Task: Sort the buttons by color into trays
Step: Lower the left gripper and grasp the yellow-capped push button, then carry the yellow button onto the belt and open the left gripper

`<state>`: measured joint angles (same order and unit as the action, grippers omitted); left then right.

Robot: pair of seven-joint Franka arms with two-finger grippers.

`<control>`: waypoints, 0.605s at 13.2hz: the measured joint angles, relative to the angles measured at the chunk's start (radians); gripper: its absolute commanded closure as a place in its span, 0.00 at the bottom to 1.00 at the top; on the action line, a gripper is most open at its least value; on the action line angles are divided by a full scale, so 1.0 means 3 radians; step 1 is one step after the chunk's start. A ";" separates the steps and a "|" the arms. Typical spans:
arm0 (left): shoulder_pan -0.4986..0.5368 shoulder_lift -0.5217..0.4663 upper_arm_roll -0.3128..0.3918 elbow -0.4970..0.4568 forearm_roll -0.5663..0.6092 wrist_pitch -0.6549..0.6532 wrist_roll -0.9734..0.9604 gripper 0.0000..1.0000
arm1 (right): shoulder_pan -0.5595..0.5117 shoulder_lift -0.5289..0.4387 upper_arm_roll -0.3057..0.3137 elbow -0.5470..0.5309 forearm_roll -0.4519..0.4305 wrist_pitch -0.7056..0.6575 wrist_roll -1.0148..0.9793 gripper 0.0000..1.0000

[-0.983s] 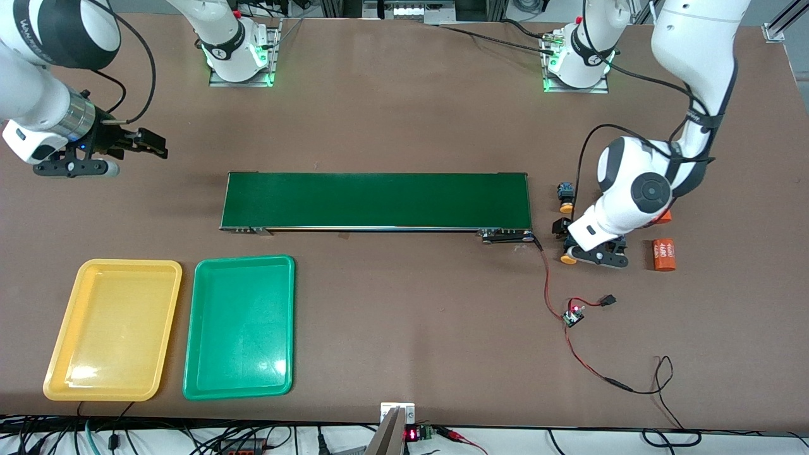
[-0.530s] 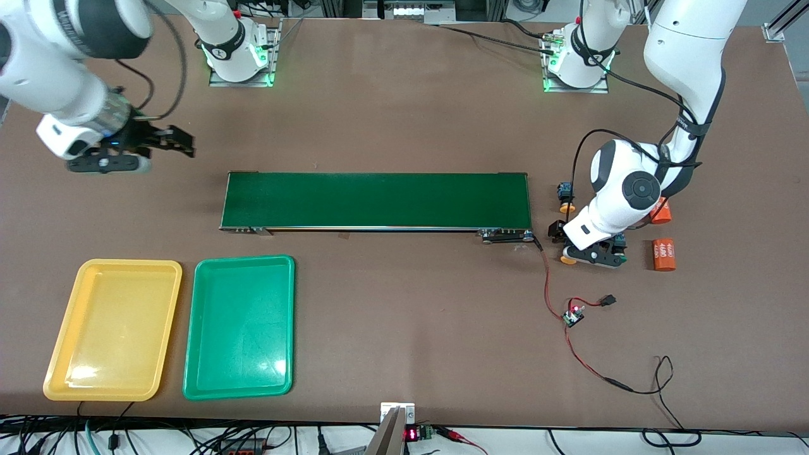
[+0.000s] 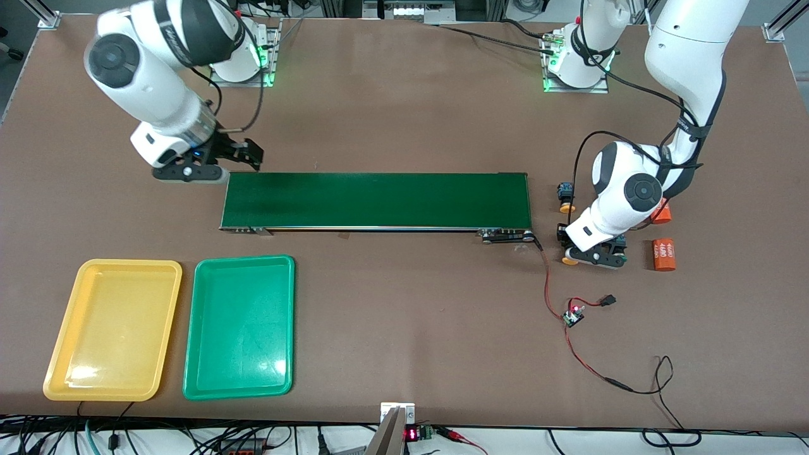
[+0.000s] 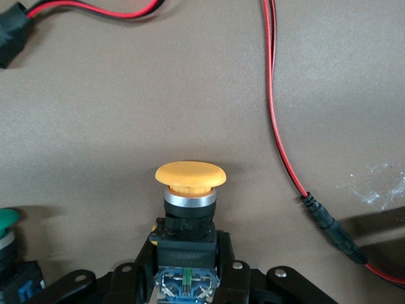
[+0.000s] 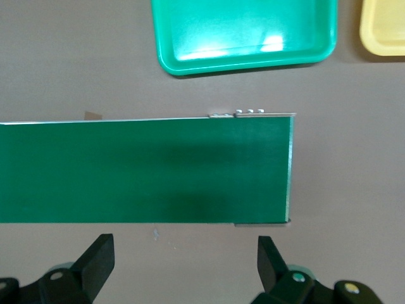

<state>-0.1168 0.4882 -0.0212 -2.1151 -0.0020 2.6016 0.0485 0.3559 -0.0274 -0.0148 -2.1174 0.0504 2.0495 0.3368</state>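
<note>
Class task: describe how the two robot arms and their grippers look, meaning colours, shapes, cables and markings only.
Both arms have glossy white rounded shells with black joint bands and round dark-grey joint caps. A black cable loops along each forearm. The right arm's upper band bears white lettering, unreadable here. The left gripper and right gripper are black, each with two fingers. Both bases glow green.

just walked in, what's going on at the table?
Button sorting, early on. The left gripper is down on the table off the left arm's end of the belt, jaws shut on a yellow button. The right gripper hangs open over the belt's other end. Another yellow button lies by the belt. The yellow tray and green tray hold nothing yet.
</note>
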 measured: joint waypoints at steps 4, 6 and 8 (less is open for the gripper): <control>-0.0006 -0.0134 -0.0004 0.0474 -0.0002 -0.1052 -0.0013 0.80 | 0.0121 0.0227 0.0000 0.0010 0.0001 0.0220 0.0096 0.00; -0.0018 -0.0246 -0.0082 0.0921 -0.0013 -0.2089 -0.0036 0.83 | 0.0142 0.0255 0.0000 0.0024 0.0001 0.0229 0.0104 0.00; -0.0039 -0.0293 -0.0284 0.1195 -0.0143 -0.2628 -0.0112 0.86 | 0.0142 0.0264 -0.0005 0.0026 0.0001 0.0248 0.0104 0.00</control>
<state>-0.1286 0.4003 -0.1065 -1.7567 -0.0449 1.8132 0.0148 0.3985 0.0518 -0.0162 -2.1097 0.0506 2.1239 0.3679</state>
